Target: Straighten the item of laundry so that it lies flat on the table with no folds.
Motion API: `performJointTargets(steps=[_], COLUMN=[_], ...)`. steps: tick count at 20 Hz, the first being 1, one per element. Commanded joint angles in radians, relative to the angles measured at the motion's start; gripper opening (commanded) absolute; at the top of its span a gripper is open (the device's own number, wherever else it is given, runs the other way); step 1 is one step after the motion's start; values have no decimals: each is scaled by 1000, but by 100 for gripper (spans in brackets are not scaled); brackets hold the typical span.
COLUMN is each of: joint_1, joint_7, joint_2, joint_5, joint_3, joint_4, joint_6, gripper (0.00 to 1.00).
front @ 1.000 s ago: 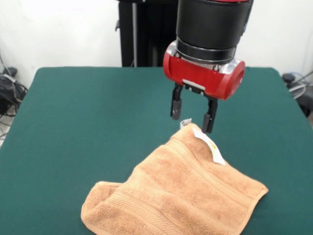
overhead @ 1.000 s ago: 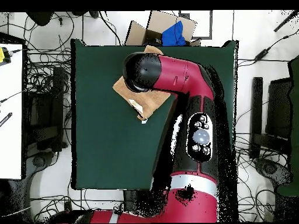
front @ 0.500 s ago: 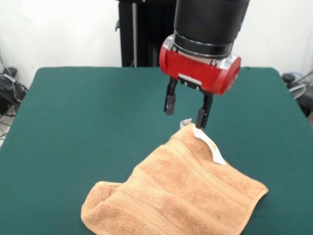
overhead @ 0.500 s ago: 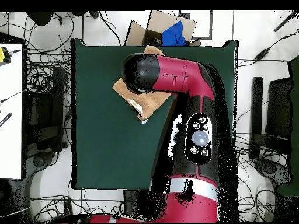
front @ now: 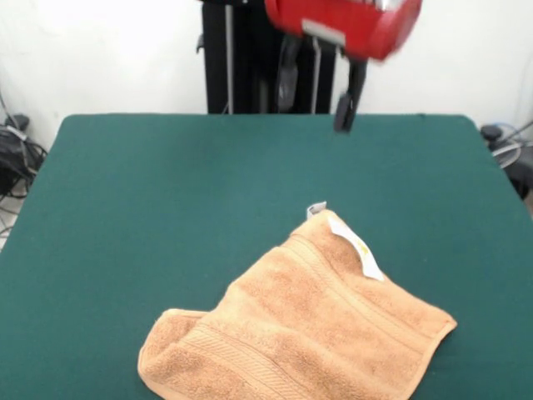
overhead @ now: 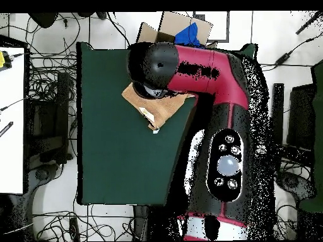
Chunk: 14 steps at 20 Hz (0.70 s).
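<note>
The item of laundry (front: 300, 325), a peach-orange towel, lies rumpled on the near middle part of the green table (front: 166, 183). Its left corner is folded over, and a white tag (front: 356, 243) sticks out at its far corner. My gripper (front: 316, 96) hangs open and empty, high above the table and well clear of that far corner. In the overhead view the arm covers most of the towel (overhead: 161, 112), which lies near the table's (overhead: 113, 157) top edge, and the gripper is hidden beneath the arm.
A cardboard box (overhead: 183, 31) with something blue in it sits on the floor past the table's top edge in the overhead view. Cables lie around the table, and a white surface (overhead: 12, 120) stands at the left.
The gripper has risen from just above the towel's far corner to high over the table, staying open. The towel has not moved.
</note>
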Motion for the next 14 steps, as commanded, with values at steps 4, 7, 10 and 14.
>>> performJointTargets(steps=[4,7,10,14], joint_1=[-53,-58,-50,-48], joint_7=[-180,-179,-173,-165], joint_2=[-75,-87,-95,-91], joint_5=[-14,-14,-30,-28], joint_3=[102,104,99,106], joint_4=[-35,0,24,12], joint_6=[188,154,116,133], gripper=[100,100,100,100])
